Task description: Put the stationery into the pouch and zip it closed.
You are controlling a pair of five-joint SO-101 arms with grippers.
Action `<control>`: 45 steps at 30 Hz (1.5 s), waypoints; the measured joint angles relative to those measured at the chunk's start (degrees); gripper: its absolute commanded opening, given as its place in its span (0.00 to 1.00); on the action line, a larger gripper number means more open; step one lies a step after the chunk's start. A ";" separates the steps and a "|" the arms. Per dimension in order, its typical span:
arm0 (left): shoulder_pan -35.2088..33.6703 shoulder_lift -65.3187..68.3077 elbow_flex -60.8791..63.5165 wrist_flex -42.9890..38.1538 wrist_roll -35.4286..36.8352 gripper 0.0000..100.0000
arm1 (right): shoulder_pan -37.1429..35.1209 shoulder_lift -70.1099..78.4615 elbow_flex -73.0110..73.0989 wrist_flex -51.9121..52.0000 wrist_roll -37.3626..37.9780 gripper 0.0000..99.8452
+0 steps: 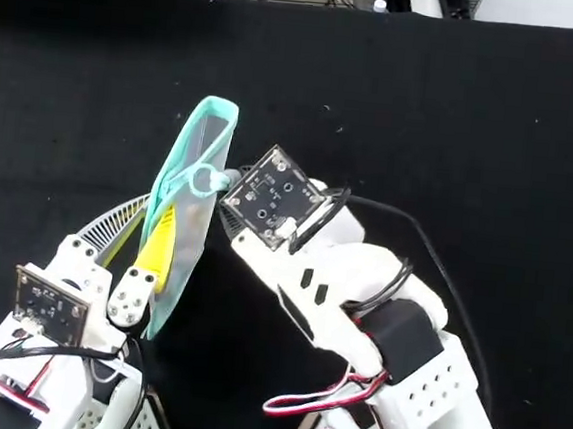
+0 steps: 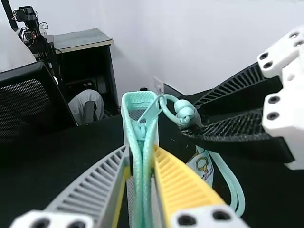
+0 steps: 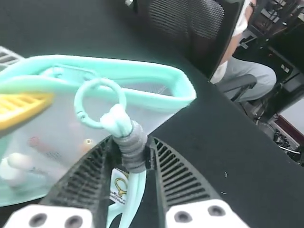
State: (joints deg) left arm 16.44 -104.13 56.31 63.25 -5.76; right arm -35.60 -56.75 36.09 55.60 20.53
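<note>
— One pouch [image 1: 200, 152], mint and see-through, stands on edge above the black desk [image 1: 474, 141], its narrow side turned up to the high camera. Whether it touches the desk I cannot tell.

— And the stationery?

— Inside. Through the pouch's wall the right wrist view shows a few pale, blurred pieces of stationery [image 3: 14, 164] low down; which items they are I cannot make out.

— The zip?

— A round ring [image 3: 100, 103] sits at the top band, and a knotted pull cord [image 3: 129, 142] runs from it. How far the zip is drawn I cannot tell.

— What has the cord?

— The right tool [image 3: 130, 148]. Its black ribbed fingers [image 3: 173, 171] are pressed onto the grey wrap just below the knot from both sides, with only the cord between them.

— And the left tool?

— The left tool [image 2: 140, 154] pinches the pouch's edge between a grey finger [image 2: 92, 187] and a yellow finger [image 2: 183, 183], closed down to the thickness of the fabric. From above, the yellow finger lies flat against the pouch's side, at the end nearer the arms.

— Anything else?

— A small printed tag [image 3: 119, 187] hangs just below the knot, and a mesh chair [image 3: 190, 23] stands beyond the desk.
</note>
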 measured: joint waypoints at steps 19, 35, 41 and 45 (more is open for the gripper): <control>0.00 0.00 1.85 0.18 0.00 0.12 | 1.32 0.00 0.00 -0.53 1.85 0.01; 0.00 0.00 1.85 0.88 0.00 0.03 | 4.57 0.00 0.00 -3.25 5.54 0.01; 0.09 0.00 1.85 1.05 0.00 0.03 | 6.15 3.87 -0.09 -5.19 6.33 0.01; 0.09 0.18 1.85 0.97 -0.09 0.03 | 7.12 7.74 -0.53 -8.44 6.33 0.01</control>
State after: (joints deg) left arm 16.53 -103.96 58.15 64.22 -5.85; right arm -28.48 -49.01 35.56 47.16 26.86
